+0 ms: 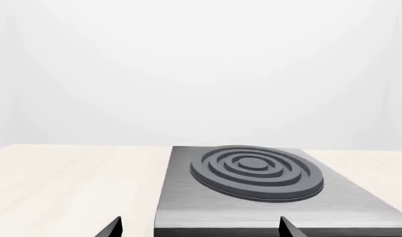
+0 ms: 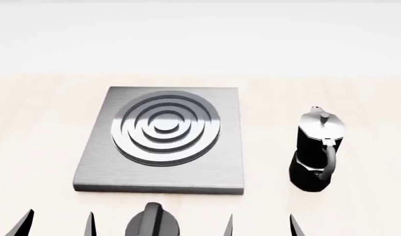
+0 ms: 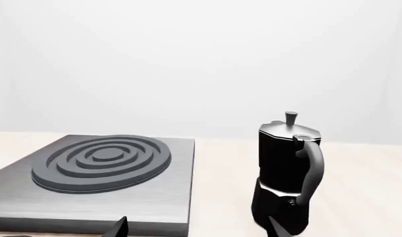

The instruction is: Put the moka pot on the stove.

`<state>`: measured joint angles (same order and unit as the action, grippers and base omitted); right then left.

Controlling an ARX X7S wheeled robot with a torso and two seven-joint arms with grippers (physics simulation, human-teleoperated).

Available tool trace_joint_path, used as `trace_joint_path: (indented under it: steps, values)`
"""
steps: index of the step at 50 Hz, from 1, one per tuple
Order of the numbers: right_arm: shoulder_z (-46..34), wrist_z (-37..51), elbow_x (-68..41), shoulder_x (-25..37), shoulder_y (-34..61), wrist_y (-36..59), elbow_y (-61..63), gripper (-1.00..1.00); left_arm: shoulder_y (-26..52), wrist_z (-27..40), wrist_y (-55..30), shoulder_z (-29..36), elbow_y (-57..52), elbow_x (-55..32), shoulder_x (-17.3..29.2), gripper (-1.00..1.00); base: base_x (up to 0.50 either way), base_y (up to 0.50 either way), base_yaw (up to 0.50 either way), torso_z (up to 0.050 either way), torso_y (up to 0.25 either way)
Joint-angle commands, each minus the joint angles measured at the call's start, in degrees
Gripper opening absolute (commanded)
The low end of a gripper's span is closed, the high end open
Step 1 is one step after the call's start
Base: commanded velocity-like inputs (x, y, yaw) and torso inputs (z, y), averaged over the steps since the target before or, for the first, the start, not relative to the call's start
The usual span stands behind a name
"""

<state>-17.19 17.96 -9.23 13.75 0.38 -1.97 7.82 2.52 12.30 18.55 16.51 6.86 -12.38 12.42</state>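
A pale wooden table (image 2: 36, 128) carries a square grey stove (image 2: 102, 162) with raised concentric rings. A black moka pot (image 2: 315, 152) stands upright on the wood just beside the stove, with a round black dial knob (image 2: 151, 223) at the near edge.

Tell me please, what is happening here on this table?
Nothing is held at this moment. The moka pot stands upright on the wooden table, to the right of the stove and apart from it. The left pincer and the right pincer are both open near the front edge, the right one closer to the pot. The stove rings are bare.
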Motion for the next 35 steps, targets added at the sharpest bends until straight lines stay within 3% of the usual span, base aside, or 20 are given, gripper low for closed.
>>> trace_joint_path:
  steps: [1, 35]
  values:
    - [-0.15, 0.18, -0.43, 0.23, 0.26, -0.08, -0.3, 1.0, 0.06, 0.29, 0.03, 0.27, 0.01, -0.1, 0.18, 1.0, 0.05, 0.12, 0.0, 0.0, 0.0]
    - [-1.27, 0.77, -0.88, 0.43, 0.57, -0.89, -1.1, 1.0, 0.27, 0.96, 0.47, 1.13, 0.17, -0.48, 0.77, 1.0, 0.06, 0.13, 0.0, 0.0, 0.0]
